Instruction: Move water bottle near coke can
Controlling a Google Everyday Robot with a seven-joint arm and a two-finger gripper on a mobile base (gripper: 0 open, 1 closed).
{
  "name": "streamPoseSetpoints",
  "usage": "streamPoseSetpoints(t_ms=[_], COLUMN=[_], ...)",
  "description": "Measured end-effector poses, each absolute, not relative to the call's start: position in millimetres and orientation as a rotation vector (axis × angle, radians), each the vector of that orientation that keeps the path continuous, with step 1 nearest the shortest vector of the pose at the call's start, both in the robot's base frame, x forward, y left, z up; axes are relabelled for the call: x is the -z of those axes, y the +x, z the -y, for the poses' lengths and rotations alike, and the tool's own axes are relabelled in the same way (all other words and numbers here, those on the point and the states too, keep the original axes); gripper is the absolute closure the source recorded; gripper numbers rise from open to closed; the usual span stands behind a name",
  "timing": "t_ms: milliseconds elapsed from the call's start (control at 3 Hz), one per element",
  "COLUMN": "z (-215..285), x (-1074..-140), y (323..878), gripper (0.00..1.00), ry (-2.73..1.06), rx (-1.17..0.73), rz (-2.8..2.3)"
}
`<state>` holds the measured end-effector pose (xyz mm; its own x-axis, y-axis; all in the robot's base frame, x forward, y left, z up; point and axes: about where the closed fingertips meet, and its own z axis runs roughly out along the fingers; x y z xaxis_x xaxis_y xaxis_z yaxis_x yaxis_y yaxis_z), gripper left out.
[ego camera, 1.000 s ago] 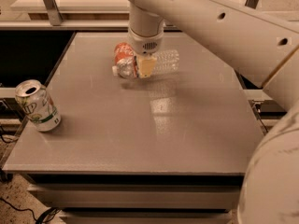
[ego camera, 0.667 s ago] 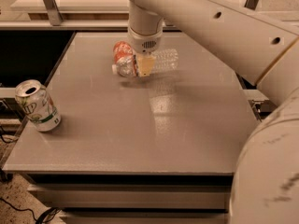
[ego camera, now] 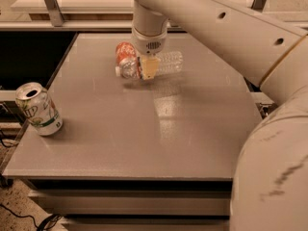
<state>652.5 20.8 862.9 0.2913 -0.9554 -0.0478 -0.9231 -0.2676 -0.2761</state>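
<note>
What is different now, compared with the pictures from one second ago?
The gripper is now opening. The gripper remains low over the middle of the clear ribbed plastic water bottle, which lies on its side beside the red-orange coke can. The white-and-green 7UP can stands at the left edge of the grey table, as before.

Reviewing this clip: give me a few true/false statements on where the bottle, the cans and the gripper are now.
1. The water bottle lies on its side on the table. True.
2. The gripper hangs over the 7UP can. False: it is down at the water bottle's middle.
3. The coke can sits close by the bottle's cap end. True.
4. The 7UP can lies at the table's right edge. False: it stands at the left edge, apart from the others.
</note>
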Motion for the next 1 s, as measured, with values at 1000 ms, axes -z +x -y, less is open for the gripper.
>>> streamPoseSetpoints(t_ms=[1000], z=[-19.1], x=[-861.6], y=[655.6], gripper=[0.0], ry=[-2.317], rx=[0.179], rz=[-1.717])
